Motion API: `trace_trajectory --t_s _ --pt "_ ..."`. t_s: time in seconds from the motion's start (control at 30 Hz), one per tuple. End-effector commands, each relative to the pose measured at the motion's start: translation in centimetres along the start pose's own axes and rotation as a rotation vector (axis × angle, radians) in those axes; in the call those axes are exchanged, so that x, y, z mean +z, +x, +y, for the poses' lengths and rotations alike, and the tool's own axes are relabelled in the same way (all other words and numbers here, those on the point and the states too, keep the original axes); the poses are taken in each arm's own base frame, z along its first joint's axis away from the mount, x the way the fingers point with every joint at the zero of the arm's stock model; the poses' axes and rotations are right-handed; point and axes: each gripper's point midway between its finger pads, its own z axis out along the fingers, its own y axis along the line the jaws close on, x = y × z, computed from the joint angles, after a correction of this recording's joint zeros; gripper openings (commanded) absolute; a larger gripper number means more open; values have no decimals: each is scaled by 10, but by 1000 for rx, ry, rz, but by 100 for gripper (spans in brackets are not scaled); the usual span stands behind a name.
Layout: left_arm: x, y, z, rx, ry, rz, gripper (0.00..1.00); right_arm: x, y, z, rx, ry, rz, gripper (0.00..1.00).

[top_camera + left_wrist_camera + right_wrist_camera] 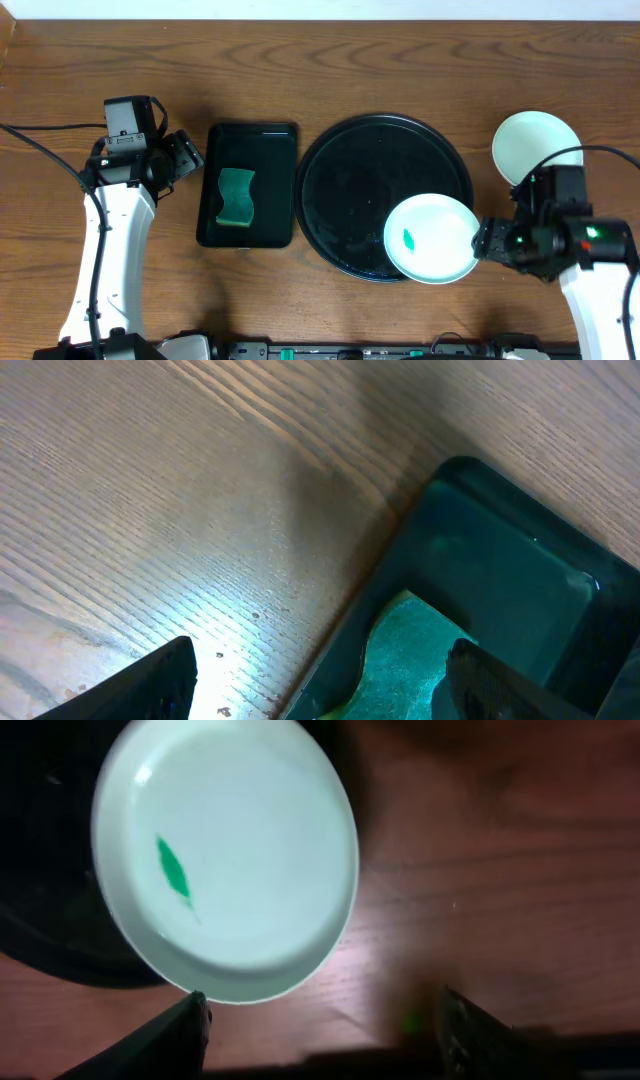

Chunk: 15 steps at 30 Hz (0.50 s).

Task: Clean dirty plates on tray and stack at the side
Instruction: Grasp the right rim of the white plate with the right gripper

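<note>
Plainly the smeared plate (432, 238) is the worry: it lies at the near right edge of the round tray (352, 170), overhanging the raised rim towards the desk (400, 60), so it probably sits tilted. The right hand (320, 1025) is spread wide and holds nothing, with the plate's rim just ahead of its fingers. A pinch on that thin edge could tip the plate or skate it across the glossy tray.

The green smear (173, 870) is unwiped, so moving it to the second plate (537, 147), out on the desk at the far right, would stack it dirty. The left hand (325, 680), also wide open and empty, hovers just left of the small tray (225, 135), and its sponge (236, 196) is well apart from the plate.
</note>
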Motion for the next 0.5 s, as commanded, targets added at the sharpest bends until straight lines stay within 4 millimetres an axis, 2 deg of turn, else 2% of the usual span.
trace_trajectory --t_s 0.0,0.07,0.13,0.17,0.37,0.47 --pt "-4 -7 0 -8 -5 -20 80 12 -1 0 32 29 80 70" --pt "-4 -7 0 -7 -5 -20 80 20 0 -1 38 42 125 69" --pt "-4 -7 0 -7 -5 -20 80 28 1 -3 52 57 168 52" --pt "-4 -7 0 -7 -5 -20 80 30 1 -3 60 62 180 49" --pt "-4 -6 0 -8 -5 -20 80 40 -1 -4 71 73 214 42" --pt "-4 -7 0 -7 -5 -20 80 44 -3 -4 82 76 217 29"
